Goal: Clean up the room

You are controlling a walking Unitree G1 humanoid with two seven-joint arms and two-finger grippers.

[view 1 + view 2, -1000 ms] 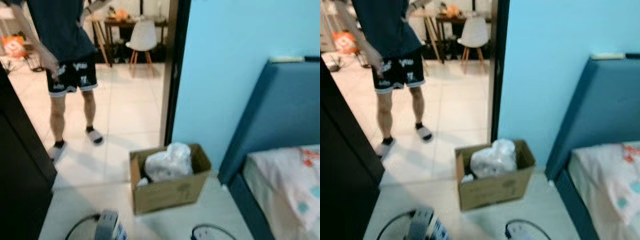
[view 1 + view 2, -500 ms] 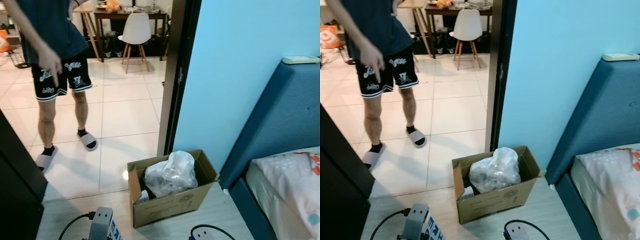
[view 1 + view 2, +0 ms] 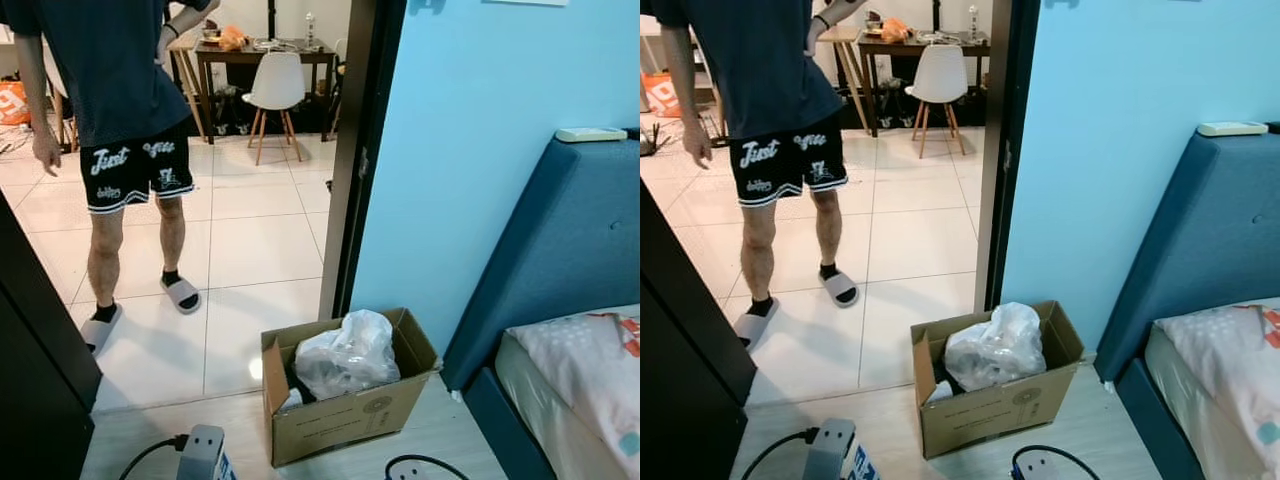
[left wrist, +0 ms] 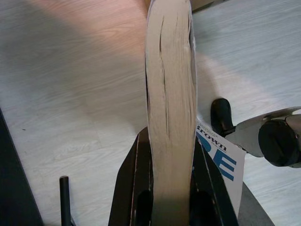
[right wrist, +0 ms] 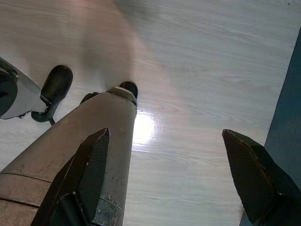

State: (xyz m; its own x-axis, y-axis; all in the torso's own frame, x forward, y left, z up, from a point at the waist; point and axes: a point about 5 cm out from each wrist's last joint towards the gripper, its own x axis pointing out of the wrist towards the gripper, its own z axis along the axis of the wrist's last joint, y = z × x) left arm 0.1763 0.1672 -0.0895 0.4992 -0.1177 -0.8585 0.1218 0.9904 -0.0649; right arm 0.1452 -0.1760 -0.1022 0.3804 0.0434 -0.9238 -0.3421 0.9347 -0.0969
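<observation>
I see an open cardboard box (image 3: 345,410) on the pale wood floor (image 3: 150,435), just inside the doorway and close to the light blue wall (image 3: 480,150). A crumpled clear plastic bag (image 3: 345,352) bulges out of its top. To the box's right is the dark blue headboard (image 3: 545,250) of a bed, and a patterned mattress (image 3: 590,365) runs along the right edge of my view. A small white remote-like object (image 3: 590,134) lies on top of the headboard.

Beyond the dark door frame (image 3: 352,150), a person (image 3: 115,120) in a dark shirt, black printed shorts and grey slides stands on the white tiled floor (image 3: 250,240). Farther back there is a white chair (image 3: 277,90) at a dark wooden bench (image 3: 262,50) that carries some clutter.

My left gripper (image 4: 170,188) has its jaws pinching a thick paperback book (image 4: 170,94), held edge-on so the page block faces the wrist camera above the floor; a strip of its white cover with blue lettering peeks out beside one finger. In the head views the left arm's wrist (image 3: 200,455) sits at the bottom edge.

My right gripper (image 5: 174,179) hangs over bare floor with its jaws spread wide, gripping nothing, and one of my silver legs (image 5: 70,155) is beside it.
</observation>
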